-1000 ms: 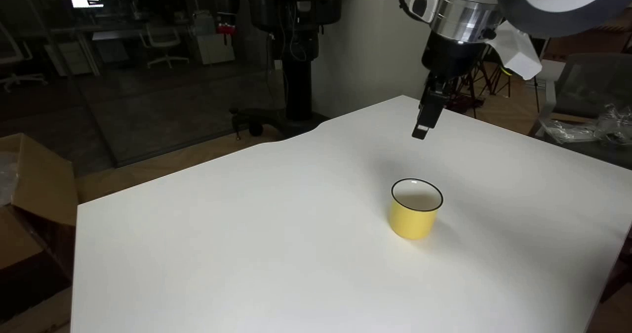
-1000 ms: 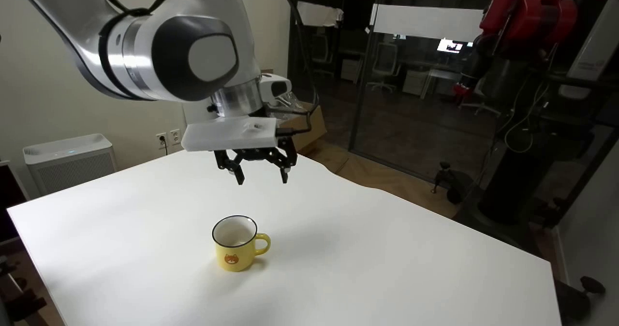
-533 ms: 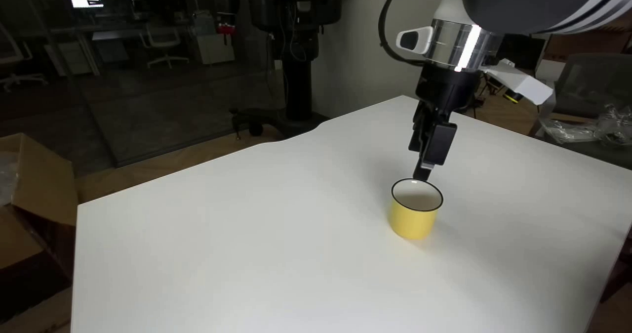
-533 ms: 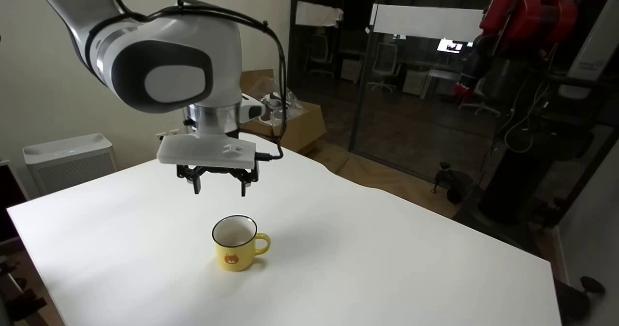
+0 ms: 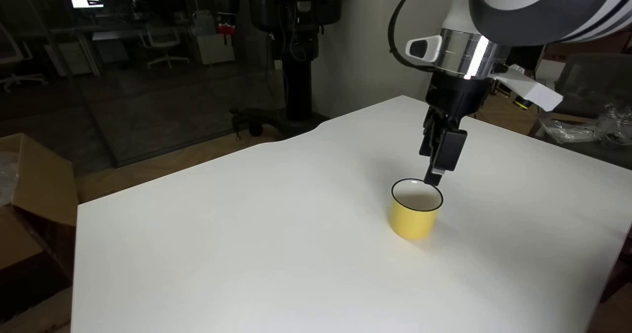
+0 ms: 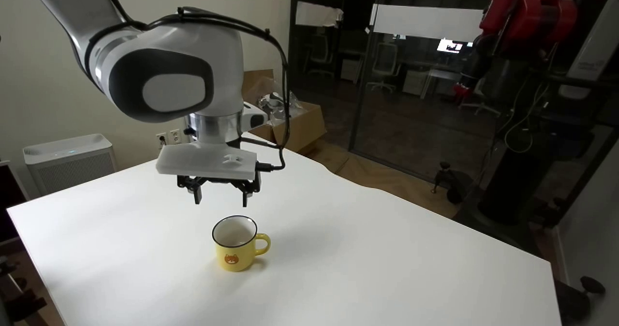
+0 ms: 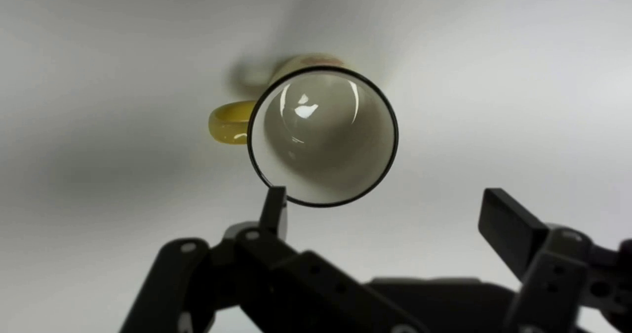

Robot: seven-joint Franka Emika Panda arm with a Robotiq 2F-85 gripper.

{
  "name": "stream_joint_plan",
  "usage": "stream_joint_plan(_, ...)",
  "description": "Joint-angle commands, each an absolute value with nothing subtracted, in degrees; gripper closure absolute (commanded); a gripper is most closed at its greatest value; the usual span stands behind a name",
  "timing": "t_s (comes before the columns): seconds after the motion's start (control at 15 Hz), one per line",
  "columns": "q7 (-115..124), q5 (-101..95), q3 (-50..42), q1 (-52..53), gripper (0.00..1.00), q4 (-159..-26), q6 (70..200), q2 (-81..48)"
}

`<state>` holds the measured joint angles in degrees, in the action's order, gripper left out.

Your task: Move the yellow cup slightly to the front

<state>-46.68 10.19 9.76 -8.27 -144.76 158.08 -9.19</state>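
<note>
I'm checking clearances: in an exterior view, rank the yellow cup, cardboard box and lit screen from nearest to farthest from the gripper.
1. Yellow cup: on the table, lower than the gripper.
2. Cardboard box: beyond the table's edge.
3. Lit screen: deep in the background, upper right.

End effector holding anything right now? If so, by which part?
Nothing is held. The end effector is open; the yellow cup stands upright on the white table, not between the jaws.
</note>
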Motion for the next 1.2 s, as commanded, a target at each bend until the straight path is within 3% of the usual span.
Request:
stream_joint_plan(0.0,-46.93,10.58,7.48,-7.87,0.00,-145.85,160.95,-11.10)
stream_joint_plan(0.53,-46.73,9.93,7.79,-8.65,0.00,-145.96,162.03,-12.27)
stream_joint_plan(1.13,-40.49,1.55,0.62,-8.82,0.00,-133.26,158.08,-21.73)
